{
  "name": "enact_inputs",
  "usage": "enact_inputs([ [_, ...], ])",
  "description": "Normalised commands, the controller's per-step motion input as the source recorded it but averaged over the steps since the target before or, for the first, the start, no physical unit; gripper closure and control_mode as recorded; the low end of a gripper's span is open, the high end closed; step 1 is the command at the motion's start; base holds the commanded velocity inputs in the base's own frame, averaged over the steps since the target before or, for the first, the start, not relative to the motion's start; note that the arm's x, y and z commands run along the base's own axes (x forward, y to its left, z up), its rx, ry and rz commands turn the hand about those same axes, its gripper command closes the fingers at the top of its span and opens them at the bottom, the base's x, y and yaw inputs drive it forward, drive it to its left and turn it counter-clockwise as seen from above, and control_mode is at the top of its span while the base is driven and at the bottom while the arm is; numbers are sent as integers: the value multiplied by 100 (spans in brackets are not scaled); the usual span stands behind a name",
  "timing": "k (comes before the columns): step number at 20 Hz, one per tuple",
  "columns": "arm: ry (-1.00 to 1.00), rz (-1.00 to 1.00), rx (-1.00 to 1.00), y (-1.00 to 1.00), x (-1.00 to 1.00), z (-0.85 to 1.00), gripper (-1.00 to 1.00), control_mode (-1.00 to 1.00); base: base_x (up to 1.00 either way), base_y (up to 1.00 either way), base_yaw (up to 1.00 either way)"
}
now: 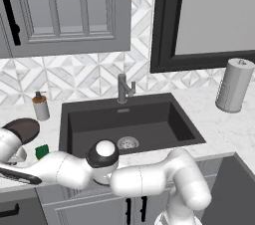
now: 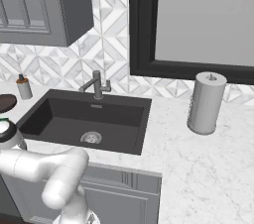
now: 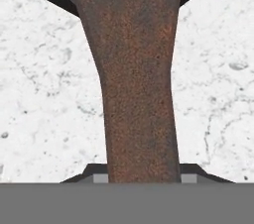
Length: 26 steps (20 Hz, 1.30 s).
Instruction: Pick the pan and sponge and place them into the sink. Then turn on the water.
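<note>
Pan on the marble counter left of the sink, sponge beside it. Gripper straddles the pan's handle, fingertips flanking it; firm contact cannot be told. Advisable: close squarely, near the bowl, before lifting.

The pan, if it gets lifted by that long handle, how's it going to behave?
The pan looks rigid, so it probably won't flex. The claw straddles the thin handle away from the round bowl, so the bowl end will likely sag or swing. The handle's rough-looking surface may help against slipping.
</note>
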Motion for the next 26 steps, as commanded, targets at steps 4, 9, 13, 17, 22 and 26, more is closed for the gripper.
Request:
enact_inputs([
  [4, -21, 0, 4, 0, 1, 31, 100, -100, 0, 0, 0],
  [9, -29, -4, 11, -15, -35, 81, 100, -100, 0, 0, 0],
  [13, 0, -27, 34, -90, -58, 33, 100, -100, 0, 0, 0],
  [17, 8, -31, 46, -100, -16, 0, 100, -100, 0, 0, 0],
  [22, -18, -13, 34, -100, -26, -2, 100, -100, 0, 0, 0],
  [26, -22, -1, 24, -100, -49, -27, 100, -100, 0, 0, 0],
])
